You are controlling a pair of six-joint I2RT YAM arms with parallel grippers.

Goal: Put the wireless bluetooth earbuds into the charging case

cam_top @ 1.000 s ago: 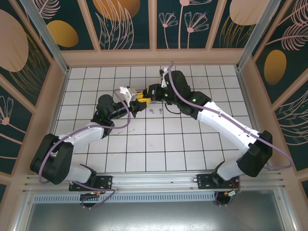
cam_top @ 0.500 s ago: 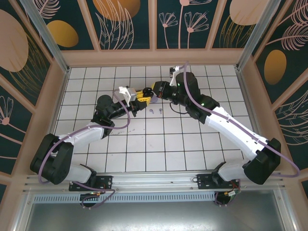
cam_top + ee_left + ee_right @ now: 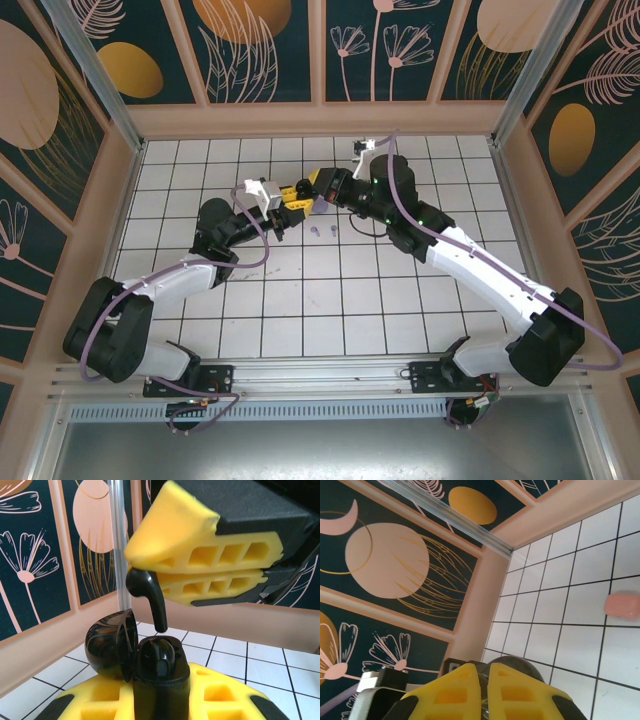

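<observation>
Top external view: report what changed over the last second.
The right arm rose a little, its right gripper turning nearly in place, still shut on the black earbud over the open black case. The left gripper kept its hold on the case, barely moving; the lavender earbuds stayed put.

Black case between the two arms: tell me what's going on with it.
The left gripper holds the open black charging case upright above the table, its lid flipped back. The right gripper, jaws shut on the head of a black earbud, has it stem-down right above the case's opening; it is not seated yet. Two lavender earbuds lie on the table below.
</observation>
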